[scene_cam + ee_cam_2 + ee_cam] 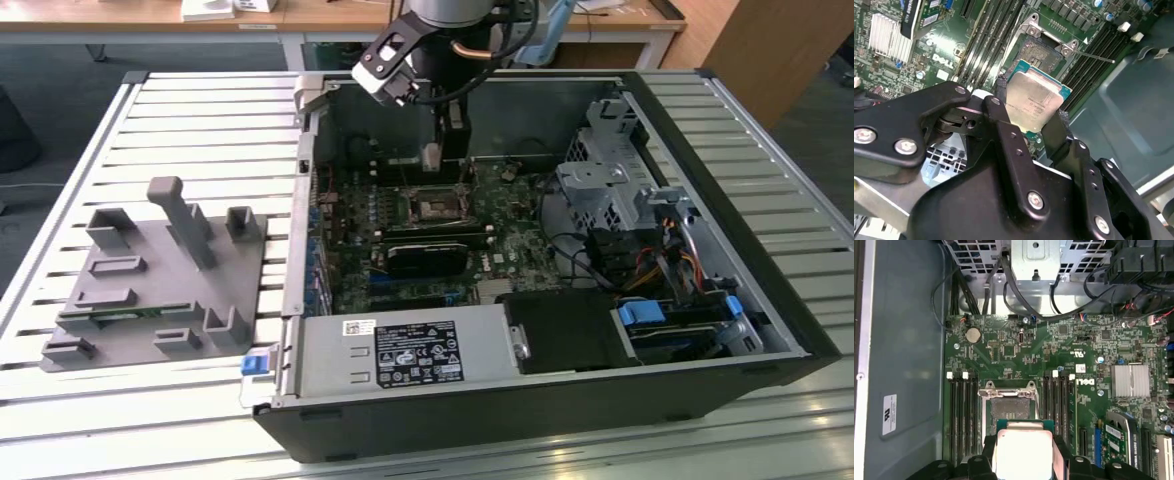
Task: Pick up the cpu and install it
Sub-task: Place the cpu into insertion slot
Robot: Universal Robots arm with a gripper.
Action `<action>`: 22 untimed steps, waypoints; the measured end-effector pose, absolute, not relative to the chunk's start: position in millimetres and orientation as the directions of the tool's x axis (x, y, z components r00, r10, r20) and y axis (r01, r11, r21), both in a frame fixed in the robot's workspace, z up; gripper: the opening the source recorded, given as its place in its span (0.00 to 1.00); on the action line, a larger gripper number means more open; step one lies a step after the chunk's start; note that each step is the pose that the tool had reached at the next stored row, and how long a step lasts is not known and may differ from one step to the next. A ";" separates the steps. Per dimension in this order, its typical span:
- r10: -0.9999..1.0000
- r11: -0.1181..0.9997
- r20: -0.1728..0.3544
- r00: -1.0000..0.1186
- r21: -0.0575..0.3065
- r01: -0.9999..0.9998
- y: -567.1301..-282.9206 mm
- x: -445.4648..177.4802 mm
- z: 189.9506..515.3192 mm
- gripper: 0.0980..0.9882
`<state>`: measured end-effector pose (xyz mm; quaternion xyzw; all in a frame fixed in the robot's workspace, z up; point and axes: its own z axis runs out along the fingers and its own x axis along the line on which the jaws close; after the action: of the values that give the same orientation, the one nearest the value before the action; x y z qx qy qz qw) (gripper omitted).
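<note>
Item: cpu (1034, 95), clamped by opposite edges between gripper (1030, 112) fingers. It hangs apparently just above the open motherboard socket (1043, 50), in the far half of the computer case (534, 425).

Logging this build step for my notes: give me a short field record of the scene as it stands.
held: cpu, gripped by its edges in the claw
socket: open, empty, on the motherboard, apart from the cpu
position: claw inside the open computer case, near the socket
outside case: grey fixture on the slatted table
</note>
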<state>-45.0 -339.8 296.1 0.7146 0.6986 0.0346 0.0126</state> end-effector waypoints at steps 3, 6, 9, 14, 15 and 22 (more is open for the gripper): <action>0.999 -0.017 0.031 0.015 0.066 0.998 -339.3 -44.9 290.6 0.48; 1.000 -0.013 0.028 0.011 0.067 0.998 -339.0 -45.0 285.1 0.48; 1.000 -0.012 0.019 0.011 0.067 0.998 -338.8 -45.0 280.3 0.48; 1.000 -0.011 0.015 0.010 0.067 0.998 -337.8 -44.9 274.7 0.48; 1.000 -0.011 0.015 0.010 0.067 0.998 -337.8 -45.0 274.3 0.48; 1.000 -0.011 0.015 0.010 0.067 0.998 -337.8 -44.9 272.2 0.48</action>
<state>-44.9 -337.8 272.2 0.7104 0.7030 0.0289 0.0183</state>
